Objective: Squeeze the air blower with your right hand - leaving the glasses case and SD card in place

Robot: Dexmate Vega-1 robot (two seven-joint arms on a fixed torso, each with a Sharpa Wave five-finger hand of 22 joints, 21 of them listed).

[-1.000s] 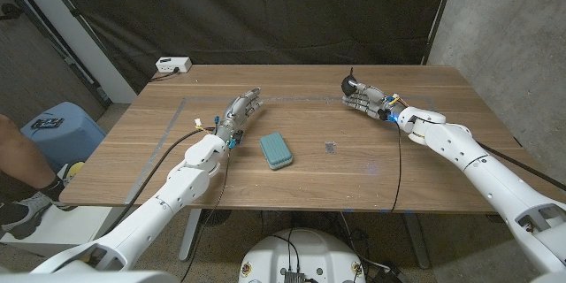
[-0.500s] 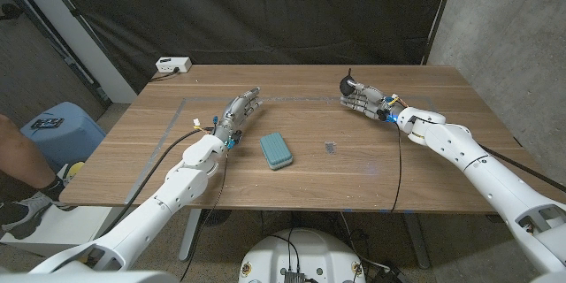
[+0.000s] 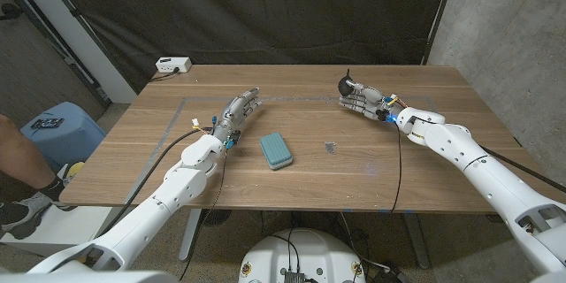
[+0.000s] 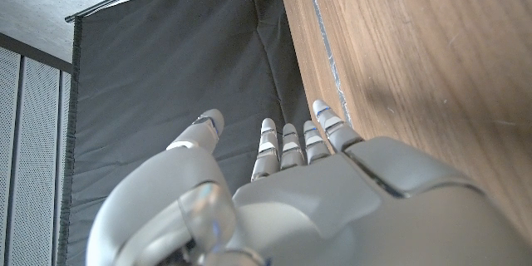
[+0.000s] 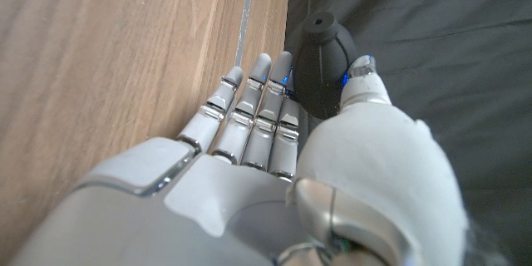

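In the head view one black air blower [image 3: 348, 82] is held above the far right of the wooden tabletop [image 3: 424, 155], in the right hand [image 3: 364, 99], its fingers [image 3: 351, 103] curled at the bulb's near side. One teal glasses case [image 3: 277, 150] lies near the middle of the tabletop, closed, and one small dark SD card [image 3: 330, 148] lies just right of it, apart from it. The left hand [image 3: 237, 111] rests left of the case, holding nothing, fingers stretched out toward the far edge. A white power strip [image 3: 172, 65] sits at the far left corner; a blue stool [image 3: 55, 128] and a person's leg [image 3: 19, 164] show beside the tabletop. The left wrist view shows the left hand [image 4: 291, 191] with straight, slightly spread fingers [image 4: 284, 145] beside the wood, empty. The right wrist view shows the right hand [image 5: 274, 174] wrapping the air blower [image 5: 322, 62], thumb on one side and fingers [image 5: 259, 104] on the other, gripping its bulb.
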